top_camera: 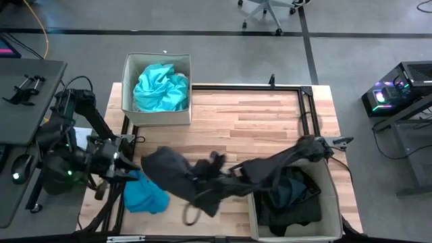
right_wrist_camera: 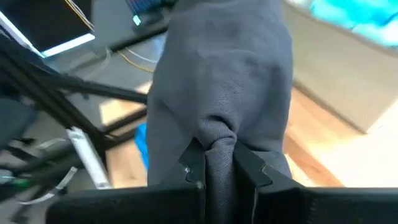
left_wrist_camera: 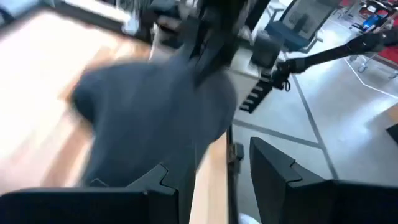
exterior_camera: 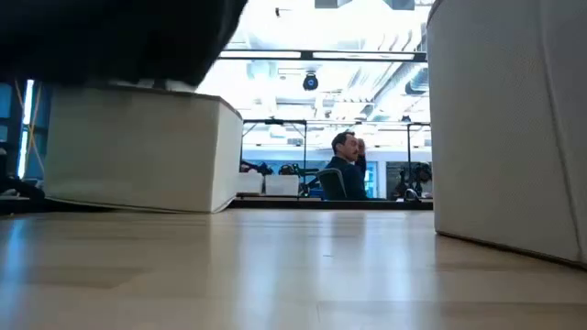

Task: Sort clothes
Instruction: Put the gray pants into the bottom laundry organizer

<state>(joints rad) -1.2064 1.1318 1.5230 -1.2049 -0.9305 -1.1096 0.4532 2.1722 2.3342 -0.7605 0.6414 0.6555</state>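
My right tool [right_wrist_camera: 217,165] is pinched tight on a bunched fold of the dark grey garment [top_camera: 175,177], limp and light, sagging across the surface [top_camera: 256,121], while my left tool [top_camera: 125,165] sits open beside it.

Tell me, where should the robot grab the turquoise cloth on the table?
Probably a bunched fold near the middle of the turquoise cloth, from straight above with the left gripper beside it: it lies crumpled low on the table.

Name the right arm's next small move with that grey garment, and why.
Probably carry it on toward the right bin: the right gripper is shut on the dark grey garment, which hangs over the table, while that bin already holds dark clothes.
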